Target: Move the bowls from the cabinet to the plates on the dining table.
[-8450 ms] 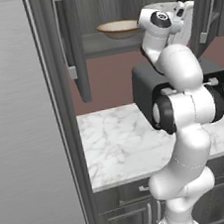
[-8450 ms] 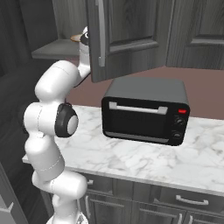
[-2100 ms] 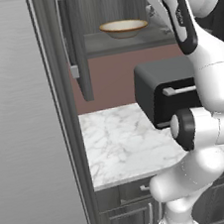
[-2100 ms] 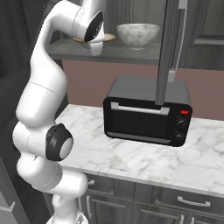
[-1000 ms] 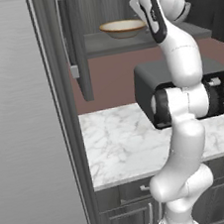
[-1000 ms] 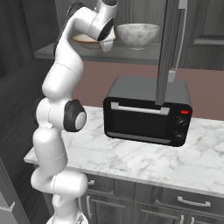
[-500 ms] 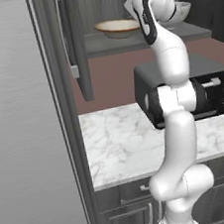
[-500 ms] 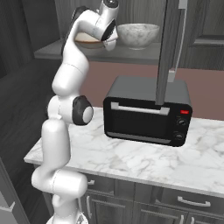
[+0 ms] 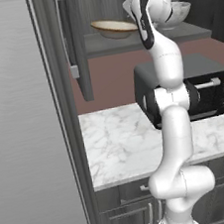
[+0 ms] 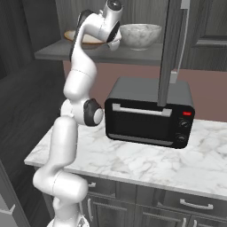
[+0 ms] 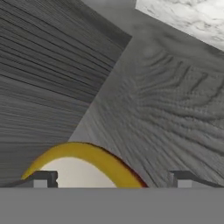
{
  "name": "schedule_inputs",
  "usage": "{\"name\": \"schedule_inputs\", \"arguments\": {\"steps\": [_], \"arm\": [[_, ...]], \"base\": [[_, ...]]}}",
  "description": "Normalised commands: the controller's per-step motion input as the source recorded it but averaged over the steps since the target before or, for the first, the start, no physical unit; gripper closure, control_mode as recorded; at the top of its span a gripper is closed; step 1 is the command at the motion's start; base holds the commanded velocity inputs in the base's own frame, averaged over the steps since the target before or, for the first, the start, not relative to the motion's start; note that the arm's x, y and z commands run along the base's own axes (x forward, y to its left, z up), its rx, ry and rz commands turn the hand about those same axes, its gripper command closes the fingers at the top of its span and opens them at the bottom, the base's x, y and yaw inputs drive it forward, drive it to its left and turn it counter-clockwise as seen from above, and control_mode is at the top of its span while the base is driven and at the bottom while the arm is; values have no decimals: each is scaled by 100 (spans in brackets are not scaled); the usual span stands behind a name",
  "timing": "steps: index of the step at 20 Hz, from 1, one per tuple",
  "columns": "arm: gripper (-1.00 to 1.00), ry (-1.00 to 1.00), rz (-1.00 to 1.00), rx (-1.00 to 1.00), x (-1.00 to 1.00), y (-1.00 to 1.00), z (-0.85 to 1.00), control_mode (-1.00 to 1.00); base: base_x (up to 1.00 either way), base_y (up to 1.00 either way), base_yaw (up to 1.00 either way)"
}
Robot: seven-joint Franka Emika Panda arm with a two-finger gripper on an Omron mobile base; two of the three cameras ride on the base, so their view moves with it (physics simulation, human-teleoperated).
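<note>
The hand (image 11: 111,179) is spread wide, holding nothing, up at the cabinet (image 9: 144,37) shelf. The cream bowl (image 9: 114,27) (tan rim) sits at its 9 o'clock, the marbled bowl (image 10: 140,35) beside it.

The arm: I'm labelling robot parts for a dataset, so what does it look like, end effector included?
The arm is glossy white, built of rounded tubular links with dark grey bands and discs at the joints. No cables are visible. The end effector shows two small dark finger tips with lighter grey pads.
</note>
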Motion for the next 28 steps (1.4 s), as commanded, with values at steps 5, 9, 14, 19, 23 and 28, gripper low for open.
{"name": "schedule_inputs", "arguments": {"steps": [5,9,14,19,23,28], "arm": [[-100,0,0,1,-1,-1,3,-100],[-100,-1,1,1,0,0,55,-100],[-100,2,10,-3,-1,0,40,-100],[-100,0,26,-5,-26,-9,14,-100],[-100,0,25,-1,-34,-20,10,-100],[-100,0,4,0,-3,-3,0,-100]], "base": [[0,0,0],[0,0,0],[0,0,0],[0,0,0],[0,0,0],[0,0,0]]}}
